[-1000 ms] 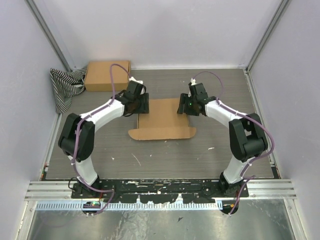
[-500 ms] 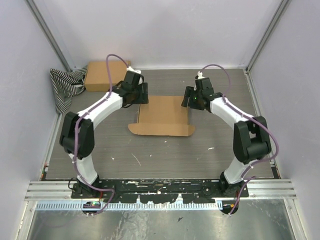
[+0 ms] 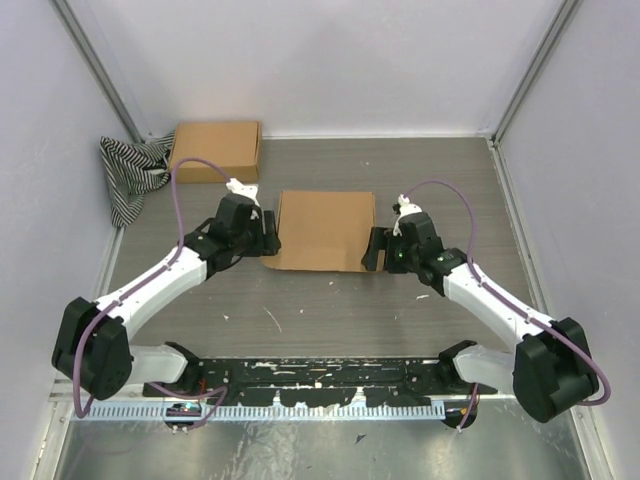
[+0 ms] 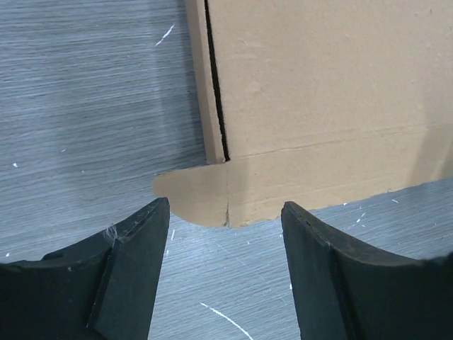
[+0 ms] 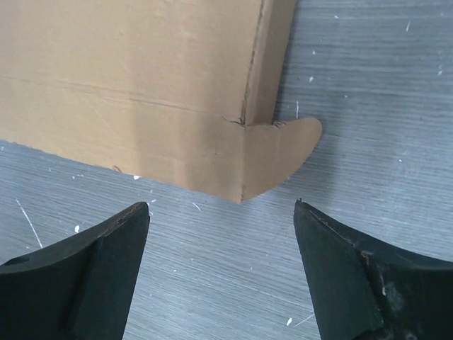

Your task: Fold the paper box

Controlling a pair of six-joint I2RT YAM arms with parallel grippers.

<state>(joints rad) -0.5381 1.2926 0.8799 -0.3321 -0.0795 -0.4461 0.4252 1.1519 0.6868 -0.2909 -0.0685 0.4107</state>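
Jaws apart and empty, the left gripper (image 3: 270, 235) sits at the near-left corner of the flat brown cardboard paper box (image 3: 325, 225), the right gripper (image 3: 375, 250) at its near-right corner.

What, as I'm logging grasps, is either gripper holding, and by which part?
Nothing. The left gripper and right gripper are open and empty, each facing a near corner tab of the paper box.

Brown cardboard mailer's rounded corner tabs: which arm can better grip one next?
Probably left: the left tab sits more in line with the open left gripper; the right tab lies beyond the right gripper.
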